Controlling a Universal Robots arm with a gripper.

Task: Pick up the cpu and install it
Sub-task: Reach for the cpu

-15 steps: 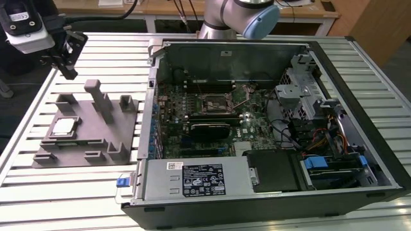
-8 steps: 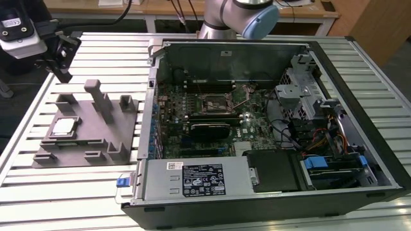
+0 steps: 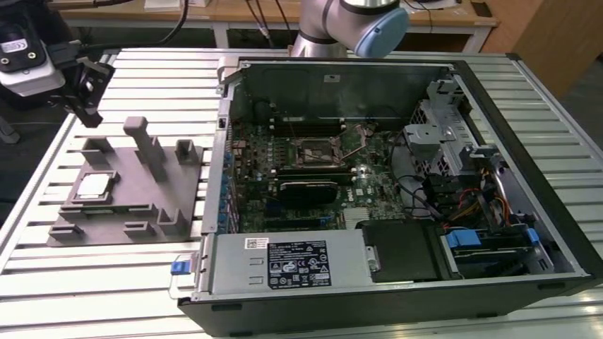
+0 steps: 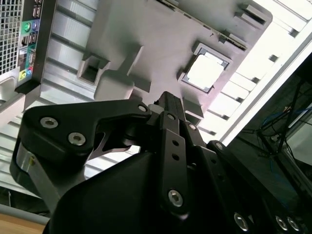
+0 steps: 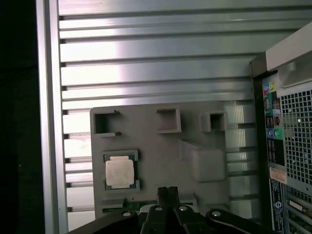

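- The cpu is seated flat in a recess of the grey fixture on the counter.
- It is judged light, rigid, slick-topped and fragile; opposite edges are best gripped.
- The pincer is held pressed together, empty, near the fixture.

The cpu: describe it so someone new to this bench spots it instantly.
At the exterior view's left, beside the open computer case, lies a grey fixture plate. The cpu sits flat in a pocket on the plate's side away from the case. It is the only silvery-white square among grey blocks.
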